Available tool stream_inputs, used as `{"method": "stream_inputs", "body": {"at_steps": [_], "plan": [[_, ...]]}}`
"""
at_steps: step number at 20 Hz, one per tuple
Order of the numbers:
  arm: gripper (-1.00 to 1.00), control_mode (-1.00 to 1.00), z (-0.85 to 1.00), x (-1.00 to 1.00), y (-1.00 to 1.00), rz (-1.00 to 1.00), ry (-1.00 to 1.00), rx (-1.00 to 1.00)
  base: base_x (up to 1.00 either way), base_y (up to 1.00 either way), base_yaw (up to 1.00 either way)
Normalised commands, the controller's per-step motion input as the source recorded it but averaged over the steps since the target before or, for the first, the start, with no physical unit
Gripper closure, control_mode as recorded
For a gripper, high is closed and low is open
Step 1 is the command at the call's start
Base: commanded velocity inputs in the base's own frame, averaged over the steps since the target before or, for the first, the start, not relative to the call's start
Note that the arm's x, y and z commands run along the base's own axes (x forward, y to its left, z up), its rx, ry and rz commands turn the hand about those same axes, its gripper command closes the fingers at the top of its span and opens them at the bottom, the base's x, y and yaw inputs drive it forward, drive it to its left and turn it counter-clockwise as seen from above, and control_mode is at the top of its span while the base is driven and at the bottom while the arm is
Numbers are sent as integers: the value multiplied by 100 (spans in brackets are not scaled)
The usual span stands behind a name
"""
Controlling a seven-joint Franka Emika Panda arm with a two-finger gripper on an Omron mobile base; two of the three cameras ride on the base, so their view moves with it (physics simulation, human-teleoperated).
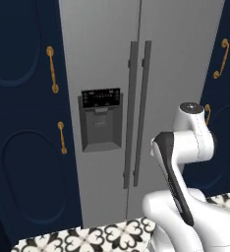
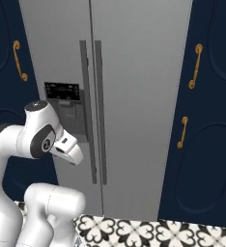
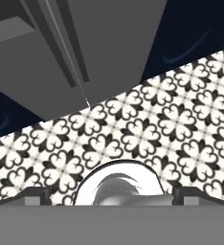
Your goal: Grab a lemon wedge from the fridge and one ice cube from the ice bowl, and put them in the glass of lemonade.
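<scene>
Standing upright, fridge (image 1: 107, 59) doors closed — handles' long axis vertical — gripper (image 3: 112, 194) spread wide, empty.

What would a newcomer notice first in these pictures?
The tall grey fridge stands in the middle, both doors shut, with two long dark handles side by side and a dispenser in its left door. Navy cabinets with brass handles flank it. The hand view looks down on a black-and-white patterned floor, the gripper open.
</scene>
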Motion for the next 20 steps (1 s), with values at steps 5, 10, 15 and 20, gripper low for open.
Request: {"method": "stream_inputs", "body": {"at_steps": [5,10,15,20], "plan": [[-100,100,0,0,0,0,0,0,0,-4,2],[-100,-100,0,2,0,0,0,0,0,0,0],[-100,-100,30,23,-26,28,-2,7,0,0,0],[-100,-100,53,32,-22,28,-15,6,0,0,0]]}}
